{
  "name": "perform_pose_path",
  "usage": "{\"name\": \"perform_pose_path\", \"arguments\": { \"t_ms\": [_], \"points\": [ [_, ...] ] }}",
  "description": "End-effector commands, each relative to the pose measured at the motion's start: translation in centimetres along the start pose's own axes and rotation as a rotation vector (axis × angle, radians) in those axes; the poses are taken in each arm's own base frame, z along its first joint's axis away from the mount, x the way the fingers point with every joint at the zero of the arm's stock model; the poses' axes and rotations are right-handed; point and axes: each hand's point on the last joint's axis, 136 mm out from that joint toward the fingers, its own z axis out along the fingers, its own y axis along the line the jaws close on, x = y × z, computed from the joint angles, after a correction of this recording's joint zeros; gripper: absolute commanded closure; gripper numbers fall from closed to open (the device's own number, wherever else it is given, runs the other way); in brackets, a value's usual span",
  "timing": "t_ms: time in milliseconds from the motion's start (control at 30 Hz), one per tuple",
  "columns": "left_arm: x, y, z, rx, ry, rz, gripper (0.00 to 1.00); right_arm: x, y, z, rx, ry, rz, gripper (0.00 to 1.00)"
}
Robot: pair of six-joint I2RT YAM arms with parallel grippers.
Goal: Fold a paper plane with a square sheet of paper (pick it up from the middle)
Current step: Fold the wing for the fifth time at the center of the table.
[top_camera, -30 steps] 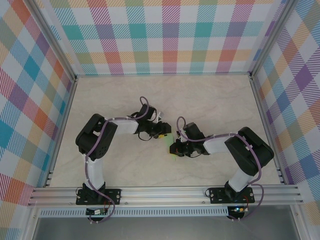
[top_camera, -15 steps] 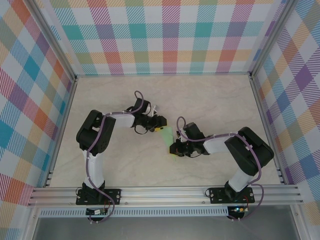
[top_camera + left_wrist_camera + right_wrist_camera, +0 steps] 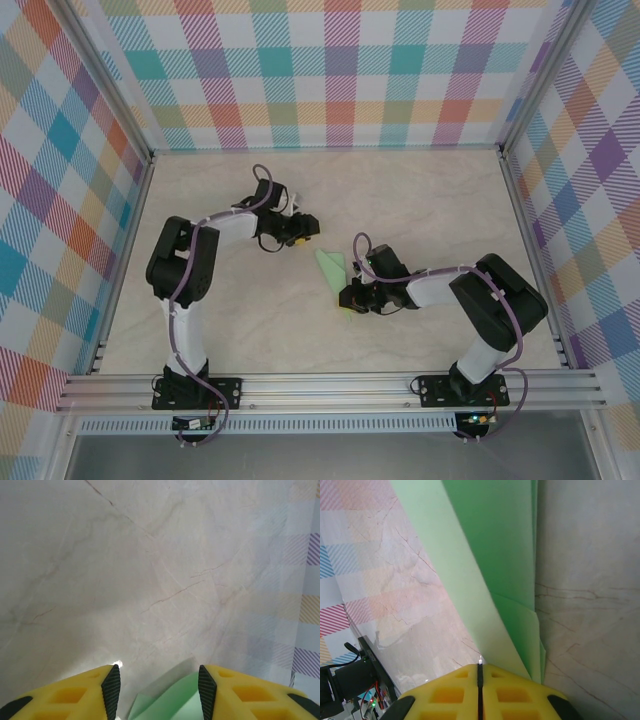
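Note:
The paper plane (image 3: 332, 266), pale mint-green paper folded into a slim pointed shape, lies mid-table with its wide end pointing far-left. My right gripper (image 3: 347, 299) is shut on its near end. In the right wrist view the folded layers (image 3: 490, 555) run up from the closed fingertips (image 3: 480, 666). My left gripper (image 3: 307, 230) stands open a little beyond and left of the wide end, not touching it. In the left wrist view a corner of the paper (image 3: 172, 702) shows low between the open fingers (image 3: 159, 685).
The marble-patterned tabletop (image 3: 430, 200) is enclosed by checked walls (image 3: 330, 70) and aluminium rails (image 3: 330, 385). Both arm bases sit on the near rail, and bare table stretches behind and to either side of the arms.
My left gripper has drawn back from the paper toward the far left, jaws still open. The right gripper and the paper have stayed put.

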Motion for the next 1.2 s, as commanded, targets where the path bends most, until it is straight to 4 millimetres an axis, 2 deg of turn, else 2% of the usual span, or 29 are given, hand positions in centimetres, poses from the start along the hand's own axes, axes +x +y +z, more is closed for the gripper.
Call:
{"name": "perform_pose_path", "arguments": {
  "t_ms": [0,67,167,300,567,667,833,1000,1167],
  "points": [
    [0.0,-3.2,-3.4,0.036,-0.044,0.046,0.55,2.0,-3.7,0.1,0.134,0.056,0.104,0.91],
    [1.4,-4.3,-3.9,0.05,-0.037,0.055,0.58,1.9,-3.7,0.1,0.134,0.051,0.106,0.91],
    [4.0,-5.3,-3.5,0.057,0.001,0.057,0.62,1.7,-3.6,0.1,0.132,0.043,0.11,0.91],
    [7.2,-6.0,-1.7,0.077,0.047,0.056,0.65,1.7,-3.6,0.0,0.135,0.039,0.108,0.91],
    [11.2,-6.5,2.7,0.082,0.142,0.062,0.65,1.9,-3.9,0.0,0.143,0.04,0.114,0.91],
    [11.4,-5.7,3.7,0.055,0.146,0.056,0.65,1.9,-3.9,0.0,0.141,0.038,0.112,0.91],
    [12.1,-3.0,5.0,-0.024,0.168,0.04,0.66,1.5,-3.0,-0.2,0.117,0.027,0.097,0.91],
    [13.3,-0.5,5.7,-0.084,0.209,0.025,0.68,0.6,0.1,-1.4,0.037,0.004,0.042,0.9],
    [13.8,-0.1,5.6,-0.087,0.218,0.021,0.68,-0.3,3.2,-2.8,-0.027,-0.025,-0.028,0.88]
  ]
}}
